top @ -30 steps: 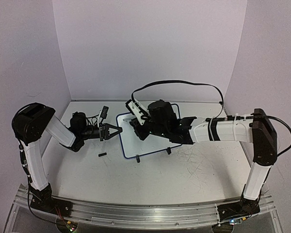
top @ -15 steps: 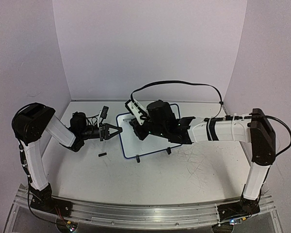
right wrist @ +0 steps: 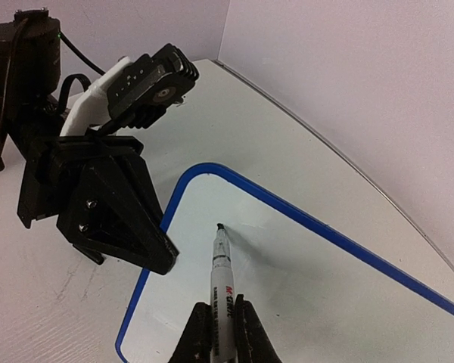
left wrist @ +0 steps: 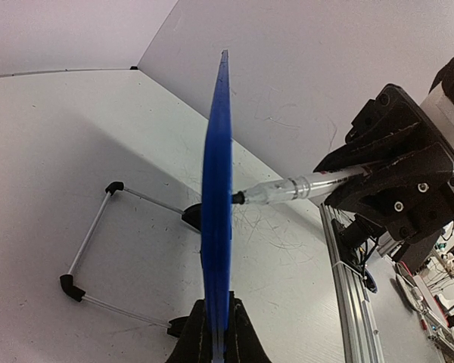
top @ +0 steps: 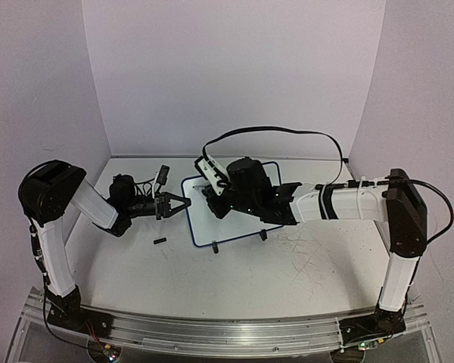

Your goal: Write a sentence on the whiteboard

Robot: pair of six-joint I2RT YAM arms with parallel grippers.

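The whiteboard [top: 213, 227], white with a dark-blue rim, stands tilted on its wire stand at mid table. My left gripper [top: 183, 204] is shut on its left rim; the left wrist view shows the rim [left wrist: 217, 212] edge-on between my fingers [left wrist: 217, 336]. My right gripper [right wrist: 222, 314] is shut on a white marker [right wrist: 221, 276], uncapped, its black tip touching the board face [right wrist: 310, 287] near the upper left corner. The marker [left wrist: 299, 186] also shows in the left wrist view. I see no writing on the board.
A small black piece, perhaps the marker cap [top: 160, 242], lies on the scuffed tabletop left of the board. The board's wire stand [left wrist: 91, 242] juts out behind it. Lilac walls close the back and sides.
My right gripper with the marker has shifted slightly left across the board. The left arm and the board have not moved.
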